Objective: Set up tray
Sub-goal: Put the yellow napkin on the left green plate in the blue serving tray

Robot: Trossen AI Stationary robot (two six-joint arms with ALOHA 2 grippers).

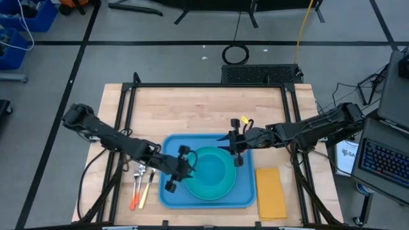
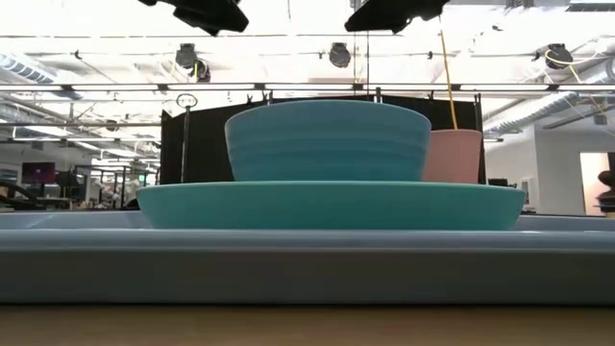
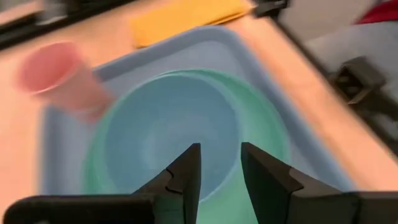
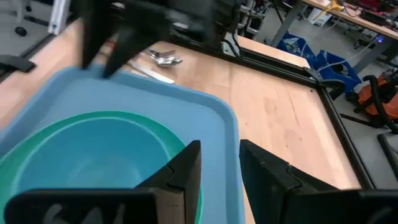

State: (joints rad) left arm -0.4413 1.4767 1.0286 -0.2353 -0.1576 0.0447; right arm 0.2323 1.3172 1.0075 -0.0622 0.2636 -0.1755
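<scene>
On the pale wood table (image 1: 192, 108) sits the smooth blue tray (image 1: 167, 195) carrying a round turquoise plate (image 1: 192, 189) and bowl (image 1: 211, 171) (pink cup (image 3: 53, 74) behind); left gripper (image 1: 177, 168) and right gripper (image 1: 236, 141) hover narrowly parted, empty.

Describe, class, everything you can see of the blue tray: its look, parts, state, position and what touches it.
The tray is a large, flat, blue rectangle with rounded corners and a low raised rim, seemingly smooth plastic. It lies level on the wooden table, near the front edge. A turquoise plate rests on it, carrying a blue bowl; a pink cup stands behind them. Neither gripper touches the tray.
</scene>
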